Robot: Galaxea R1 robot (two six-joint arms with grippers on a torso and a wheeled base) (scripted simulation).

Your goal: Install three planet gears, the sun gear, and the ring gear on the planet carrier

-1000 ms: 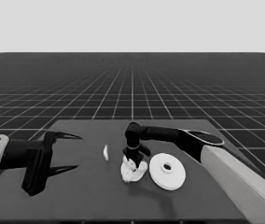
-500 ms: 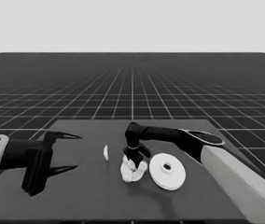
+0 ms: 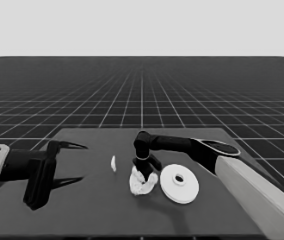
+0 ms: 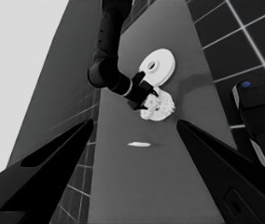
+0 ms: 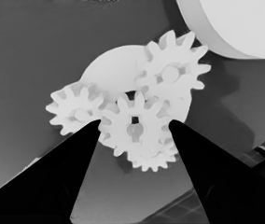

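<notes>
Jaws of right gripper (image 5: 133,128) closed on either side of centre gear (image 5: 135,126), holding it; left gripper (image 3: 64,162) spread and bare, parked over table's (image 3: 92,210) left end.

Three outer gears (image 3: 143,181) sit on smaller round part (image 5: 109,70) near mid-table; the centre one is still in right gripper's jaws, not yet meshed. So gear stage looks nearly done, tho centre gear isn't seated yet. Larger round part (image 3: 179,183) lies just beside the cluster, to its right, untouched. Next move prob: seat centre gear, let go, lift clear, shift over to larger round part, grip by its rim, lower it square over gears w/ teeth lined up. Thin white piece (image 3: 113,163) stands apart, not needed.
</notes>
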